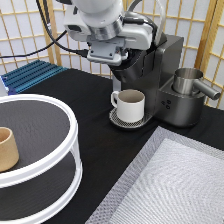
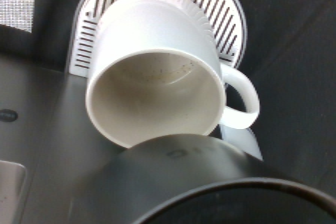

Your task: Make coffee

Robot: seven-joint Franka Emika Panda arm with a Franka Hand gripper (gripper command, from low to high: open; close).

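Note:
My gripper [image 1: 107, 56] hangs at the top of the exterior view, right over the head of the dark grey coffee machine [image 1: 162, 70] and touching or almost touching its top. A white handled mug [image 1: 129, 104] stands empty on the machine's round drip tray [image 1: 119, 121], under the brew head. The wrist view looks down into the empty mug [image 2: 156, 92] on the slotted tray [image 2: 226, 27], with the machine's dark rounded head [image 2: 202, 185] in front. The coffee pod is hidden or out of view.
A white two-tier round shelf [image 1: 70, 125] fills the exterior view's left, with a tan handleless cup [image 1: 6, 149] on its upper tier. A steel jug [image 1: 189, 80] sits on the machine's right side. A grey mesh mat [image 1: 170, 185] lies at bottom right. A blue rack [image 1: 31, 74] is at back left.

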